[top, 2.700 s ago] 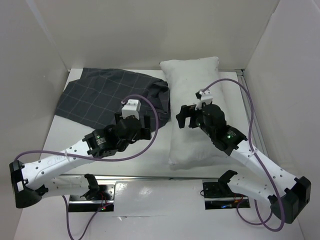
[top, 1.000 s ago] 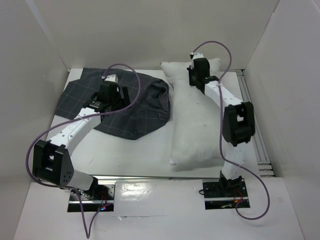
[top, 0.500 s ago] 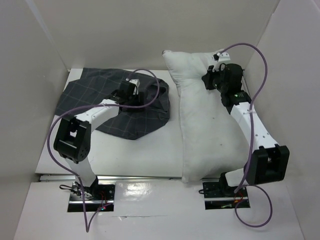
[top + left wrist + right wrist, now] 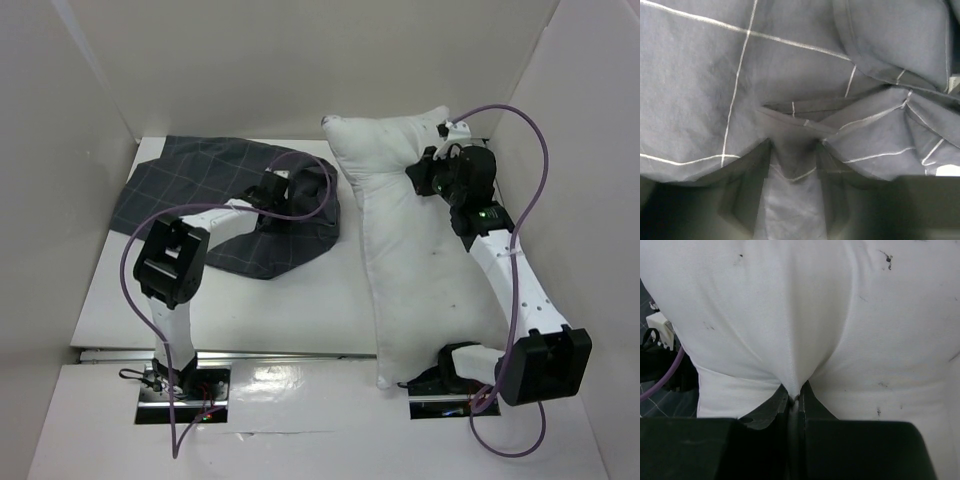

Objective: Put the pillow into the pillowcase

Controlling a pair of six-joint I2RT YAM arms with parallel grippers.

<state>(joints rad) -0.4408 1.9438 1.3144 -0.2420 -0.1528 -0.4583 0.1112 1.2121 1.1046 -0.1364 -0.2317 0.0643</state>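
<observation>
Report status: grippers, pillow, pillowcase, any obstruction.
Right gripper shut on pillow, far end. Left gripper astride a pillowcase fold, grip unconfirmed. Pillow outside, beside pillowcase. No obstruction seen.

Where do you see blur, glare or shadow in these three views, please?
Top external: sharp, even light, glare at the front of the table. Left wrist: pillowcase crisp, left gripper blurred and dim. Right wrist: pillow bright, right gripper nearly black.
</observation>
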